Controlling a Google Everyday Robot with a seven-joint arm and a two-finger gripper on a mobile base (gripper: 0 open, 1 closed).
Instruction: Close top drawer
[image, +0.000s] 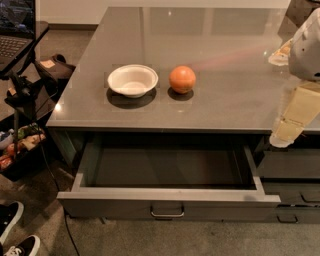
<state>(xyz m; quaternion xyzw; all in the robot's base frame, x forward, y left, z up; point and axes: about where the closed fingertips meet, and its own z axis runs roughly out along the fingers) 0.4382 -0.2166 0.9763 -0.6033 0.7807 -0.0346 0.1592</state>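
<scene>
At the far left of the frame a black sneaker (20, 246) is resting on the floor, well apart from the work. Right of it, on the glossy grey countertop (225, 60), a shallow white round bowl (132, 80) is sitting just beside a round orange fruit (182, 79), neither touching the other. Below them, across the lower middle of the frame, the wide, shallow dark grey top drawer (125, 207) is standing pulled far out from under the counter, its plain dark inside lying fully exposed and its small metal loop handle (167, 212) facing the bottom edge. So the closing is, by my judgement, not yet started: the whole push inward is remaining. At the right edge the pale beige gripper (286, 131) is hanging from the white arm, just above the drawer's rear right corner and beside the narrower grey drawer fronts (290, 165), apart from the handle and the front; it is open.
</scene>
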